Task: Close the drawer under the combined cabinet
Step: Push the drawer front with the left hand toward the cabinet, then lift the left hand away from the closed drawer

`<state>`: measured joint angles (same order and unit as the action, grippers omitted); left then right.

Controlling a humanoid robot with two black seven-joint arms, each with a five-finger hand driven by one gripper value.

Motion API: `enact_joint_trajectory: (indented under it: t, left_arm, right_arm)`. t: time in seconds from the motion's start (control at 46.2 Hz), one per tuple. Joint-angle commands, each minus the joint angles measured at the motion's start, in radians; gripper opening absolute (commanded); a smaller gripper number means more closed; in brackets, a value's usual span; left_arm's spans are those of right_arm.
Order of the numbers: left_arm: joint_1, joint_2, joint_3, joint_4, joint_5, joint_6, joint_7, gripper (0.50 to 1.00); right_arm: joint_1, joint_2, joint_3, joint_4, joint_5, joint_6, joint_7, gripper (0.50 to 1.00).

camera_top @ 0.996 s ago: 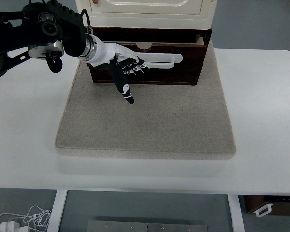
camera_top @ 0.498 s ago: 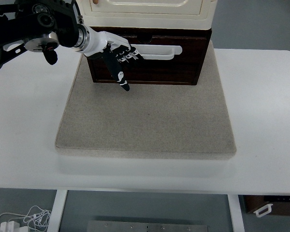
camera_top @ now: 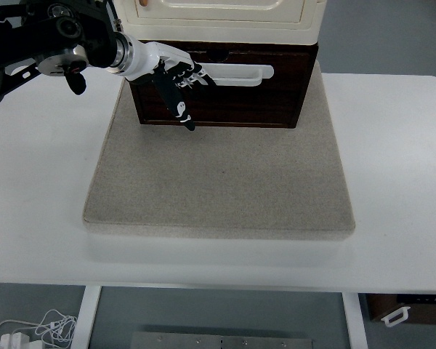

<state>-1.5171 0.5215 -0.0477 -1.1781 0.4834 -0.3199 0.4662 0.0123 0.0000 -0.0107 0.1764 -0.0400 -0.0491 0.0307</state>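
Observation:
A cream cabinet point(camera_top: 225, 18) stands at the back on a dark wooden drawer point(camera_top: 232, 94) with a white handle point(camera_top: 240, 75). The drawer front sits nearly flush under the cabinet. My left hand point(camera_top: 176, 80) comes in from the upper left. Its white fingers point(camera_top: 192, 74) rest against the left part of the drawer front at the handle, and its dark thumb point(camera_top: 180, 110) points down in front of it. The fingers are spread and hold nothing.
The cabinet stands on a grey mat point(camera_top: 218, 174) on a white table point(camera_top: 400, 145). The black left arm point(camera_top: 43, 40) reaches over the table's back left. Cables point(camera_top: 36, 331) lie on the floor at the lower left.
My left hand has moved toward the back with the drawer front. The drawer has slid in under the cabinet, and its open top no longer shows.

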Motion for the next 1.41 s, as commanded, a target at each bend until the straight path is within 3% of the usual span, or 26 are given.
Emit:
enact_joint_trajectory:
  t: [0.0,0.411,0.476,0.584,0.693,0.866,1.385]
  left_arm:
    - [0.0,0.002,0.0,0.001,0.0,0.005,-0.001,1.0]
    - [0.003,0.002,-0.015,-0.002,-0.002,0.013,-0.017,1.0]
    - [0.008,0.002,-0.041,-0.006,-0.008,-0.011,-0.021,1.0]
    - [0.017,0.003,-0.112,-0.006,-0.014,-0.116,-0.032,1.0]
    - [0.031,0.005,-0.188,-0.006,-0.014,-0.198,-0.083,1.0]
    - [0.052,0.005,-0.31,-0.003,-0.028,-0.254,-0.176,1.0]
    - [0.184,-0.017,-0.748,0.067,-0.112,-0.245,-0.374,1.0]
  right_arm:
    - [0.0,0.0,0.0,0.0,0.0,0.0,0.0,0.952]
    - [0.0,0.0,0.0,0.0,0.0,0.0,0.0,0.952]
    - [0.0,0.0,0.0,0.0,0.0,0.0,0.0,0.952]
    - [0.0,0.0,0.0,0.0,0.0,0.0,0.0,0.952]
    - [0.0,0.0,0.0,0.0,0.0,0.0,0.0,0.952]
    - [0.0,0.0,0.0,0.0,0.0,0.0,0.0,0.952]
    - [0.0,0.0,0.0,0.0,0.0,0.0,0.0,0.952]
